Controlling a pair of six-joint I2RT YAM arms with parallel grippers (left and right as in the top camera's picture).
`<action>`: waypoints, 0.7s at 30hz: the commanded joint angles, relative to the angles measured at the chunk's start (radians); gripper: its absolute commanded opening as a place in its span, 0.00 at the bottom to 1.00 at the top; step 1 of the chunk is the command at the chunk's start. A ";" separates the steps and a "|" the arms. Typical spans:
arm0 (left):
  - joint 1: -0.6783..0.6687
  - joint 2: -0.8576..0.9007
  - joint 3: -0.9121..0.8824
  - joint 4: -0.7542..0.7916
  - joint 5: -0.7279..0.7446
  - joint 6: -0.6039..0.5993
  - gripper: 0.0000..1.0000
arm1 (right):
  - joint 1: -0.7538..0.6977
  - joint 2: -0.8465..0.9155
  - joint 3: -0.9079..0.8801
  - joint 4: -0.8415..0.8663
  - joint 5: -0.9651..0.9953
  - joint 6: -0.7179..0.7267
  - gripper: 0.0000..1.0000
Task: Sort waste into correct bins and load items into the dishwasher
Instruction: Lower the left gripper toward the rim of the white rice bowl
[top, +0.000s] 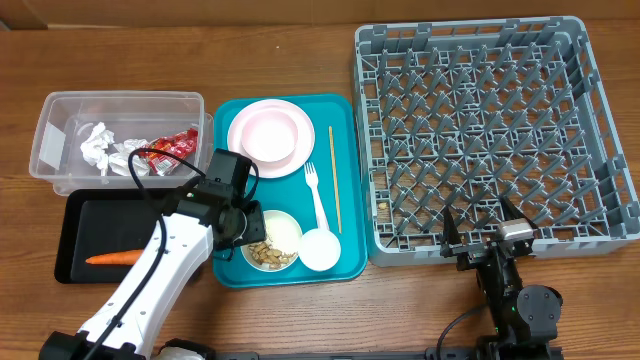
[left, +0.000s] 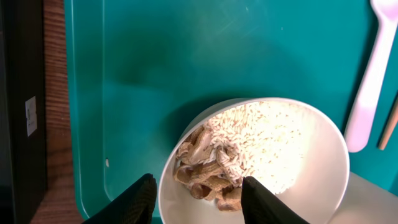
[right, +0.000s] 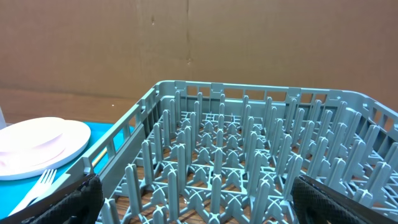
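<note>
Teal tray (top: 285, 192) on a wooden table (top: 300, 50) holds one pink plate (top: 238, 150), one fork (top: 316, 195), one chopstick (top: 335, 180), one cup (top: 320, 250) and one bowl of rice (top: 283, 232), its rim below the parted jaws of the left claw (left: 200, 190). Right of the tray, one grey rack (top: 480, 120); the right claw (top: 480, 225) gapes open, brown cardboard (right: 186, 43) behind.

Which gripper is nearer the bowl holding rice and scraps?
Left. The left gripper hovers above the bowl's rim; the right gripper sits open by the dish rack.
</note>
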 joint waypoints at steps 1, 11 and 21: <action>-0.007 -0.002 -0.030 0.009 0.002 0.030 0.47 | 0.006 -0.008 -0.011 0.004 0.001 -0.005 1.00; -0.007 -0.001 -0.118 0.107 -0.003 0.029 0.48 | 0.006 -0.008 -0.011 0.004 0.001 -0.005 1.00; -0.007 -0.001 -0.122 0.111 -0.008 0.029 0.31 | 0.006 -0.008 -0.011 0.004 0.001 -0.005 1.00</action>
